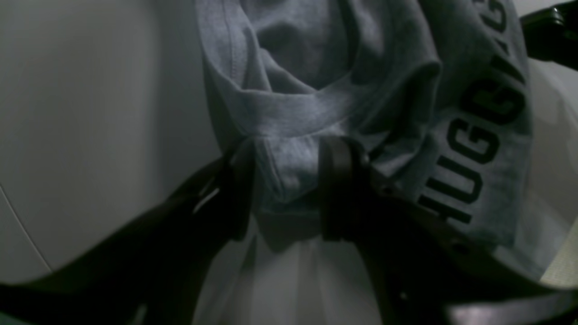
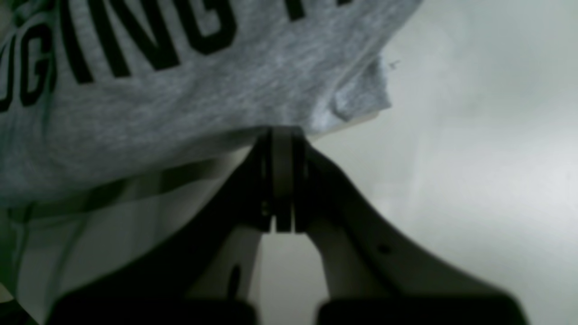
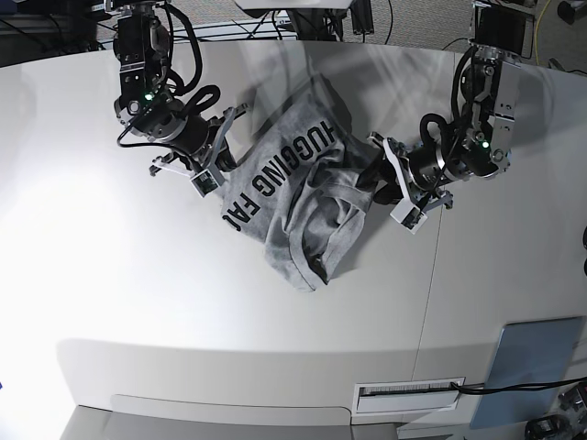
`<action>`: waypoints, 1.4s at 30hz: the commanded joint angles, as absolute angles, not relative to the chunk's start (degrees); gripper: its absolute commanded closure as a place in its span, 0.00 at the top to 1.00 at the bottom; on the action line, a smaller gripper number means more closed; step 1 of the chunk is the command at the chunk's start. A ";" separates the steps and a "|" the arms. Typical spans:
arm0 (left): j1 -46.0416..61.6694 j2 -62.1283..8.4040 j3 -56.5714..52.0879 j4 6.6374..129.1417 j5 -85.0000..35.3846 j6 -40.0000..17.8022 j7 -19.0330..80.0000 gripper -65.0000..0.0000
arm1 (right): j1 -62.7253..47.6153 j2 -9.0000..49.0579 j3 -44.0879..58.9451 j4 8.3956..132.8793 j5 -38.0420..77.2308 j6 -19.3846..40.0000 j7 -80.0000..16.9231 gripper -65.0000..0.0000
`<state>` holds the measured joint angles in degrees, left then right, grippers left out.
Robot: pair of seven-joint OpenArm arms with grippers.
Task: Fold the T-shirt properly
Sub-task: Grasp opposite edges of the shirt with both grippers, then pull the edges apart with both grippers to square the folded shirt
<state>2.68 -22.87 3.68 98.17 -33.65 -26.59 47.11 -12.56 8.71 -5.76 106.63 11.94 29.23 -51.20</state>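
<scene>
T-shirt (image 3: 303, 197): grey, crumpled in the upper middle of the base view on the white desk (image 3: 183, 302); black lettering faces up along its left part, a bunched fold trails toward the lower middle.
T-shirt, left wrist view: a thick roll of hem or sleeve fabric sits between the two dark jaws at frame centre; the lettering runs up the right side.
T-shirt, right wrist view: the printed cloth fills the upper left, its lower edge meeting the jaw tips at frame centre.
Left gripper (image 1: 286, 189): right of the shirt in the base view; jaws partly spread, around the bunched fabric, not closed on it.
Right gripper (image 2: 282, 135): at the shirt's upper left edge in the base view; jaws pressed fully together, tips touching the shirt's edge; whether cloth is pinched cannot be told.
Blue-grey pad (image 3: 535, 359): lower right corner of the desk, well apart from the shirt.
</scene>
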 commanded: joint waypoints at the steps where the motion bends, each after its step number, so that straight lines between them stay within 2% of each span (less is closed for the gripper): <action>1: 1.76 -23.11 3.38 98.76 -33.28 -26.50 46.17 0.38 | -12.05 8.91 -5.67 107.81 12.38 29.32 -50.17 0.00; 4: 1.76 -21.80 3.38 97.62 -30.96 -23.05 46.02 0.38 | -12.05 8.91 -5.67 107.81 12.38 29.32 -50.13 0.00; 10: 1.74 -20.62 3.38 96.84 -30.83 -24.64 46.06 0.37 | -12.05 8.91 -5.67 107.81 12.40 29.32 -50.15 0.00; 12: 1.76 -20.62 3.38 96.84 -30.83 -24.64 46.30 0.27 | -12.05 8.93 -5.67 107.81 12.38 29.34 -50.17 0.00; 15: 1.72 -20.69 3.36 96.84 -30.68 -24.62 46.52 0.03 | -12.03 8.91 -5.67 107.81 12.38 29.32 -50.11 0.00; 16: 1.56 -20.91 3.36 96.86 -30.00 -24.62 46.50 0.00 | -12.05 8.91 -5.67 107.81 12.38 29.32 -50.13 0.00; 18: 0.51 -21.80 3.09 96.86 -26.70 -23.18 46.50 0.00 | -12.05 8.93 -5.67 107.81 12.19 29.34 -50.13 0.00; 22: -2.44 -24.45 1.83 96.86 -23.53 -12.88 46.48 0.00 | -12.03 9.23 -5.52 107.81 10.37 29.32 -49.76 0.00; 26: -3.01 -25.06 1.80 96.86 -20.49 -11.40 46.44 0.00 | -12.01 9.21 -5.52 107.81 9.32 29.32 -49.17 0.00; 28: -3.01 -25.08 1.80 96.86 -18.96 -11.40 46.50 0.07 | -12.01 9.23 -5.52 107.81 9.32 29.32 -49.01 0.00; 32: -3.03 -25.15 1.72 96.88 -18.81 -11.40 46.78 0.29 | -11.53 9.23 -5.52 107.81 9.28 28.91 -48.77 0.00; 34: -3.01 -25.67 1.69 96.99 -19.66 -11.35 47.92 0.34 | -10.87 9.23 -5.52 107.81 9.10 26.87 -48.71 0.00; 38: -2.98 -27.77 1.63 97.14 -27.97 -11.42 52.80 0.34 | -8.34 9.23 -5.52 107.81 7.27 20.84 -48.73 0.00; 42: -1.54 -28.25 1.63 97.14 -33.61 -14.63 57.23 0.22 | -4.62 9.21 -5.52 107.15 4.01 19.20 -48.18 0.00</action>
<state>-0.91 -27.75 1.93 96.05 -32.93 -14.41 57.78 -5.52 9.02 -5.65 106.39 4.05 19.40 -49.82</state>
